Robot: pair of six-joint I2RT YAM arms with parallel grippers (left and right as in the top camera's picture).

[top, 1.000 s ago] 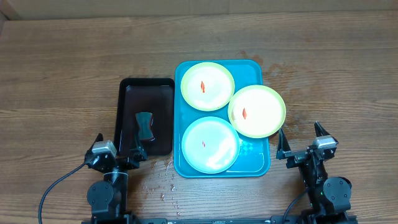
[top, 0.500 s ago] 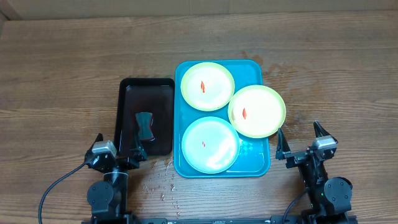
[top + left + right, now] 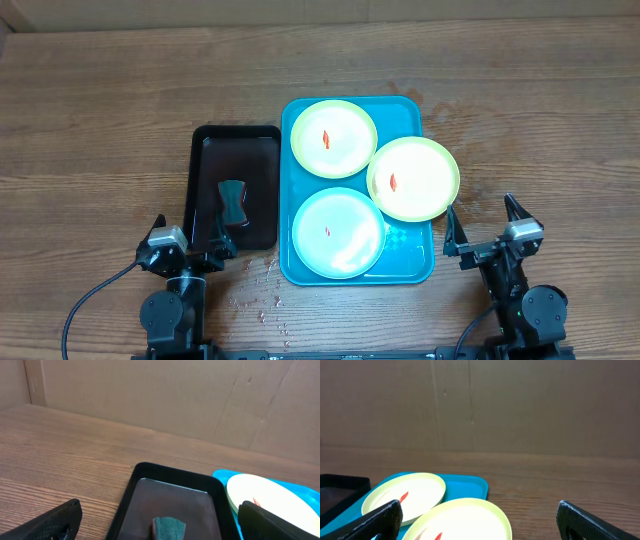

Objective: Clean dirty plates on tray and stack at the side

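Both wrist views cut their own fingers off at the bottom edge, so only the dark tips show. The left gripper (image 3: 190,233) is spread wide with nothing between its jaws. The right gripper (image 3: 481,218) is just as wide and just as empty.

Straight ahead of the left jaws lies the black tray (image 3: 235,150) with a sponge (image 3: 232,201) in it. From the left wrist, only the sponge's top shows above the picture's lower edge.

The blue tray (image 3: 410,255) sits ahead, right of the left jaws and left of the right jaws, and all three plates are on it. The far plate (image 3: 334,138) is yellow-green. The right plate (image 3: 413,179), also yellow-green, overhangs and hides the tray's right rim, just ahead of the right gripper's left finger. The pale plate (image 3: 338,231) lies nearest the grippers. Each has a small red smear at its centre.

The left wrist shows one plate half behind its right finger (image 3: 275,520); which plate it is cannot be told. The right wrist shows the two yellow-green plates, the nearer one cropped at the bottom; whether they touch is unclear. The pale plate appears only from overhead, as do the wet spots on the table (image 3: 265,290) just left of the blue tray's near corner.
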